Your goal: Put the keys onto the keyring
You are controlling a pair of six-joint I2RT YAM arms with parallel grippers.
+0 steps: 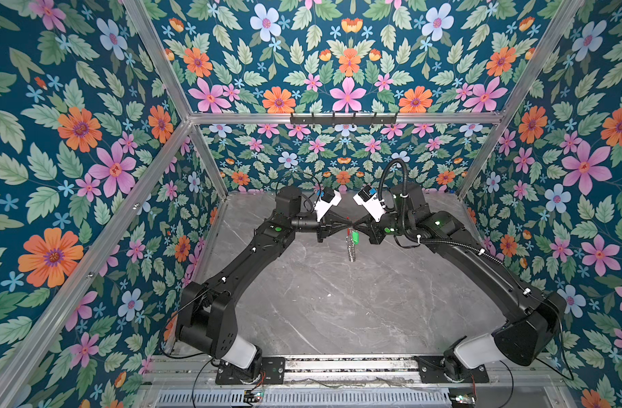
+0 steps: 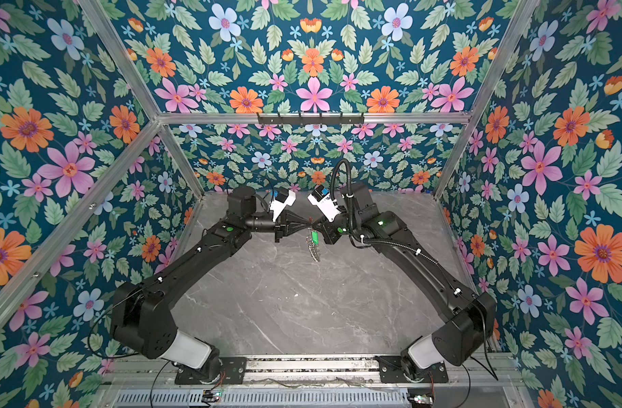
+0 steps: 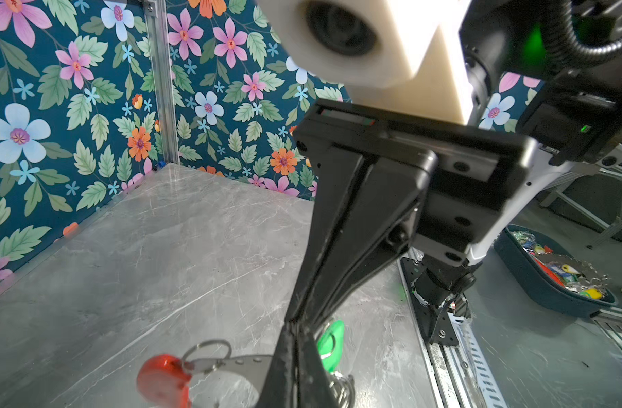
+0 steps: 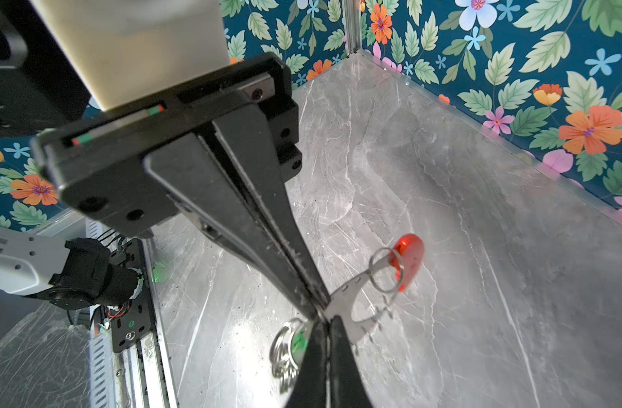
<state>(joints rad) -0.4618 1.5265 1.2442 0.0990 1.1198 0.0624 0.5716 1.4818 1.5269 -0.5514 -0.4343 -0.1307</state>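
Nearest the arm bases, the grey table [image 1: 320, 318] lies well below the task's things, which all hang in the air above its middle. Lowest and closest is the fringe of silver loops [image 1: 352, 251], dangling in a loose bunch. Just above it is the key [image 3: 332, 344], its green head close against the loops; whether it is already threaded on one cannot be told. Next come the two hands, meeting tip to tip. The left hand [image 4: 317, 306] and the right hand [image 3: 296, 319] are each pinched together on the edge of the keyring [image 3: 244, 362], at almost the same spot on its flat grey band. Beyond them the band curves away to the red segment [image 4: 408, 261], farthest from the bases.

By its look, the keyring is thin, stiff, light metal, slick enough to pivot in so narrow a pinch, and the loops will likely swing with any move. The flat band seems the sound place to hold. The key is probably best taken by its plastic head, leaving the blade free.
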